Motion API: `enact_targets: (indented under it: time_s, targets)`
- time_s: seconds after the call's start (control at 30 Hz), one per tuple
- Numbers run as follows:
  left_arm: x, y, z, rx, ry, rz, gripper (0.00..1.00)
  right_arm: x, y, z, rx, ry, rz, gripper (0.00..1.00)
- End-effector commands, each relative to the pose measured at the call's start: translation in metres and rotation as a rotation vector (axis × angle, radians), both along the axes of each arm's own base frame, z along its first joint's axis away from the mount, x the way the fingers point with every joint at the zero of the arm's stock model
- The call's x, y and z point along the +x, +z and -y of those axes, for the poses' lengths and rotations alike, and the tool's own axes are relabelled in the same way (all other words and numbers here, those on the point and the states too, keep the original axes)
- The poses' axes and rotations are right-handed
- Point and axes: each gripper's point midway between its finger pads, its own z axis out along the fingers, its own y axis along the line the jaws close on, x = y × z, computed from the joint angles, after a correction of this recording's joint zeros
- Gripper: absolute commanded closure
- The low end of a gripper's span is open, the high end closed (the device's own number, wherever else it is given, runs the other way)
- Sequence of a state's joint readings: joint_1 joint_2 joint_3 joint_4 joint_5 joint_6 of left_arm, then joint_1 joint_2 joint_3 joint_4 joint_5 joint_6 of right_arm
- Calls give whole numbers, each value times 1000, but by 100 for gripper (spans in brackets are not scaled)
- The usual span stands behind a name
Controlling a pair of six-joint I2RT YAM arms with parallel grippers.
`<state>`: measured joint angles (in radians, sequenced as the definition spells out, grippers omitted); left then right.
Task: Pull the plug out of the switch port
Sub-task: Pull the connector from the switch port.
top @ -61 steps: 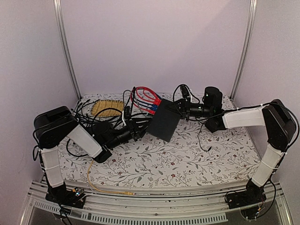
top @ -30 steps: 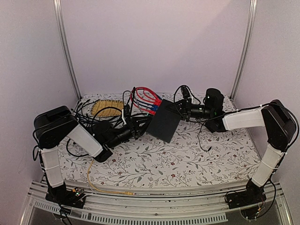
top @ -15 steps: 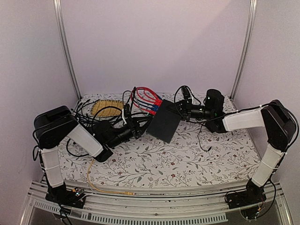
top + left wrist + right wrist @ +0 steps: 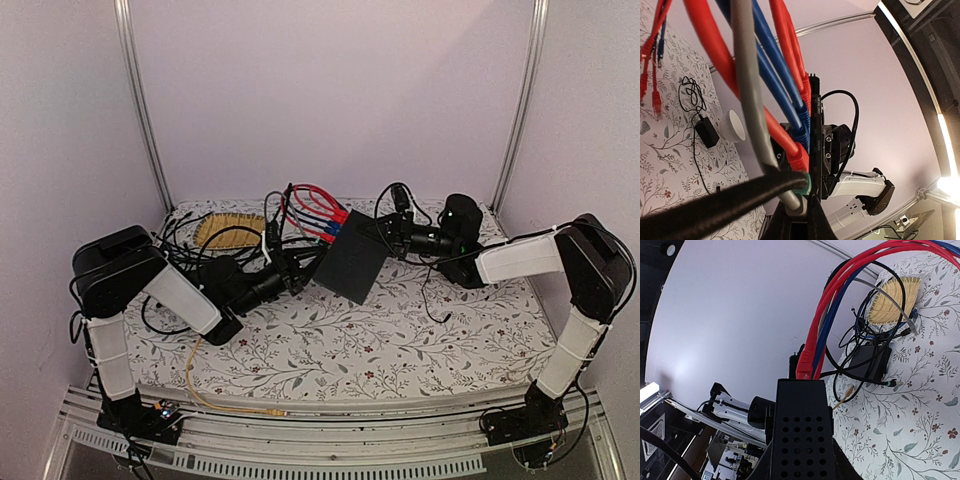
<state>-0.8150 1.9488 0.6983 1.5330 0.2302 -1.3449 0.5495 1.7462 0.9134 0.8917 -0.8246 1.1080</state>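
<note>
- Scene: you are looking down at the switch (image 4: 350,264), a flat matte-black box near the middle of the floral table cover (image 4: 400,340), with red and blue cables (image 4: 312,212) arching out of its far-left edge.
- Right gripper (image 4: 382,232): it is clamping the switch by the opposite edge. In its wrist view the perforated box is filling the gap between the fingers, so this arm is serving as the brace.
- Left gripper (image 4: 308,266): its jaws are pressing together at the row of ports (image 4: 815,125). They are apparently pinching the plug (image 4: 791,202) at the foot of the grey cable (image 4: 747,85), just beside a green-booted plug (image 4: 803,183) and a red plug (image 4: 799,156). You cannot tell whether a latch tab is being pressed.
- Step in hand, as judged: the grasp is being made and the pull is not yet begun. The plug is sitting in its switch port, which is itself hidden behind the plug.
- Next move, as judged: you are needing a straight draw away from the port edge, along the plug's axis, with the right arm keeping the box from sliding. Neighbouring cables are crowding the path.
</note>
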Motion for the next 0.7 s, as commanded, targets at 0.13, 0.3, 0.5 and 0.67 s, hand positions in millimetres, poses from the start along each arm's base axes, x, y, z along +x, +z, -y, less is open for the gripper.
enact_targets:
  time_s: [0.13, 0.3, 0.5, 0.67]
  targets:
    - [-26, 71, -16, -242, -19, 184, 100, -20, 61, 2, 170, 59, 216, 99]
    - [-28, 68, -15, -243, -23, 167, 100, -19, 62, 5, 186, 57, 223, 99]
    - [-28, 68, -15, -252, -21, 154, 100, -20, 61, 8, 203, 58, 222, 99]
    - [-29, 69, -18, -257, -4, 148, 100, -20, 60, 11, 208, 54, 225, 99]
